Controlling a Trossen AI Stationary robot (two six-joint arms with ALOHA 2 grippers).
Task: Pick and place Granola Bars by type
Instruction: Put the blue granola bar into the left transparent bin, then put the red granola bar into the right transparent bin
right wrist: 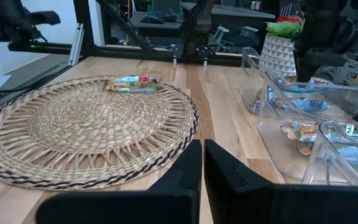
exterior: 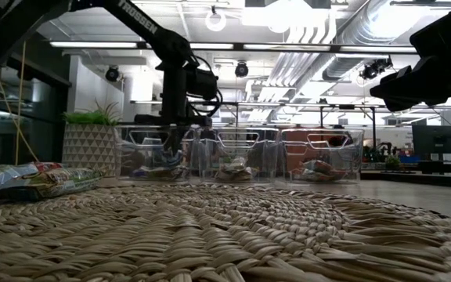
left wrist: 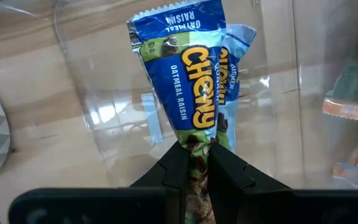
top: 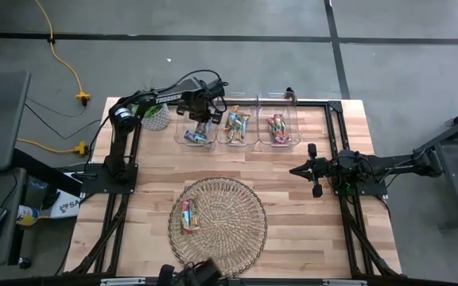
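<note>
Three clear bins stand in a row at the table's far side. My left gripper [top: 199, 119] [exterior: 174, 145] points down into the left bin [top: 183, 131], shut on a blue granola bar [left wrist: 185, 74]. A second blue bar [left wrist: 236, 59] lies in that bin beneath it. Green and tan bars lie in the middle bin [top: 237, 123], and red and pink bars in the right bin [top: 277, 129]. Two more bars [top: 188, 214] [right wrist: 132, 83] rest flat on the round wicker mat [top: 229, 230]. My right gripper [top: 296, 169] [right wrist: 202, 149] waits shut at the table's right, touching nothing. My left gripper pinches one end of the blue bar's wrapper [left wrist: 196, 142] between its two fingers, coming from above and pointing down. The bar sticks out sideways from the fingers, its free crimped end [left wrist: 169, 18] raised. Whether the bar touches the bin's floor I cannot tell.
A white faceted plant pot [top: 156, 117] [exterior: 91, 145] stands just left of the left bin, close to my left arm. Bare wood lies between the mat and the bins [top: 293, 191].
</note>
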